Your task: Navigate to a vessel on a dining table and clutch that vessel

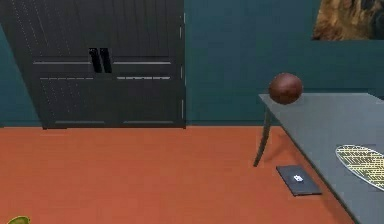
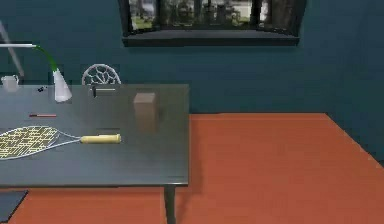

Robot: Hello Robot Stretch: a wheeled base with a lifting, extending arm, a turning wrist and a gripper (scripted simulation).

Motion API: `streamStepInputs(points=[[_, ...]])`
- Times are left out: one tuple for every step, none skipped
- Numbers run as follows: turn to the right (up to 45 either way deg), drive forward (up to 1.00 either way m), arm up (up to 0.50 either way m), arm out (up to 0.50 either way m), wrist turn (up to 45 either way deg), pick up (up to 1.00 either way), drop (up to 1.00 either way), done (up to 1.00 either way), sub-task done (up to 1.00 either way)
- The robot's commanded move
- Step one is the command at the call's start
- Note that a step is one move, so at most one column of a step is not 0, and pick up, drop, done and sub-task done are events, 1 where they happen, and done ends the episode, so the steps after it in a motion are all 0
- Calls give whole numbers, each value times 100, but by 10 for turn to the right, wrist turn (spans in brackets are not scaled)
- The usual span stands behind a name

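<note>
In the arm side view the white shade of a desk lamp hangs near the far edge of the grey desk, left of a brown box and beyond a flat-lying racket. Whether the tool is spread or pressed together cannot be told

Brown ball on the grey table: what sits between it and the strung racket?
Nothing: in the forward view, the grey tabletop between the round brown ball and the pale strung racket head is bare.
</note>
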Motion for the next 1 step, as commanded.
streamStepInputs(points=[[0, 100, 0, 0, 0, 0, 0, 0, 0]])
